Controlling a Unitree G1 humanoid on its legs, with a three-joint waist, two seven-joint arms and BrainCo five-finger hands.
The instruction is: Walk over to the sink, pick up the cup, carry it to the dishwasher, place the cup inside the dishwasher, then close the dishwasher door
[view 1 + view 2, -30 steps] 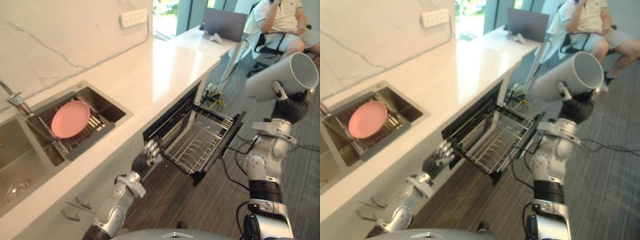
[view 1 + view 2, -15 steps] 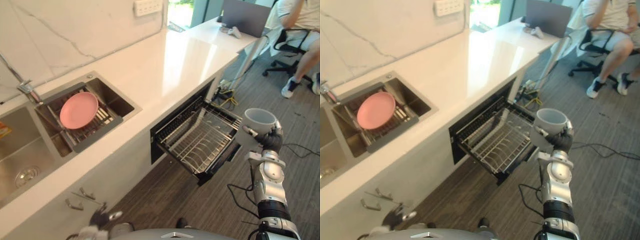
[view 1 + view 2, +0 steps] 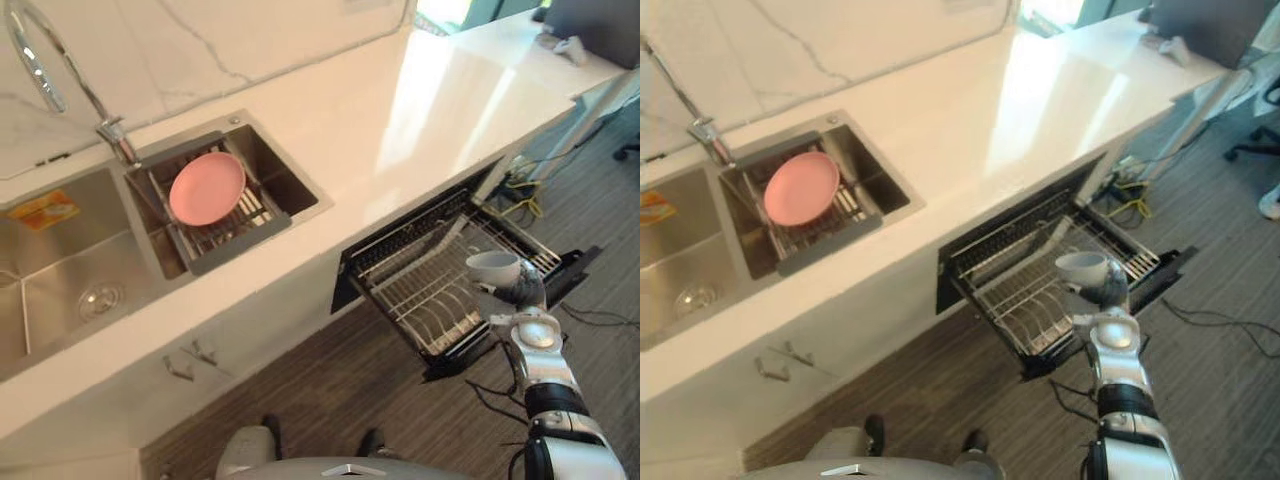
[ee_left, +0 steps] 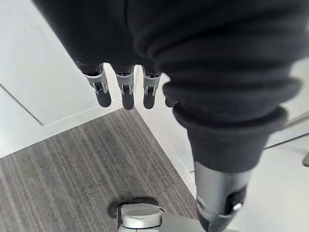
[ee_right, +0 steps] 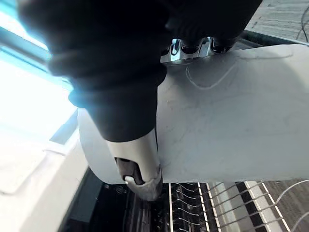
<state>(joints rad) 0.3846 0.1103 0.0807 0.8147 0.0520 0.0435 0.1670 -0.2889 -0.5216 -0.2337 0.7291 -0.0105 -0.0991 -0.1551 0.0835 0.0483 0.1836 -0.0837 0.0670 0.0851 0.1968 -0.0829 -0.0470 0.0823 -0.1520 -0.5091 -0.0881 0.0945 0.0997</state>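
Note:
A white cup [image 3: 493, 268] stands upright in my right hand [image 3: 522, 288], just above the outer right part of the pulled-out wire rack [image 3: 425, 295] of the open dishwasher [image 3: 970, 262]. In the right wrist view my fingers and thumb [image 5: 140, 176] curl round the cup's wall [image 5: 231, 121], with rack wires [image 5: 217, 208] right beneath it. My left hand [image 4: 126, 92] hangs with straight, relaxed fingers beside a white cabinet front, above the wood-look floor, holding nothing.
A pink plate [image 3: 207, 188] lies on a drain rack in the steel sink [image 3: 60, 290], under a faucet [image 3: 40, 70]. The white counter [image 3: 400, 110] runs above the dishwasher. Cables [image 3: 1130, 200] lie on the floor beyond the black dishwasher door [image 3: 575, 265].
The camera has shifted toward the sink. My right hand has brought the cup down from high up to just over the rack. My left arm has dropped from the rack's front to my side.

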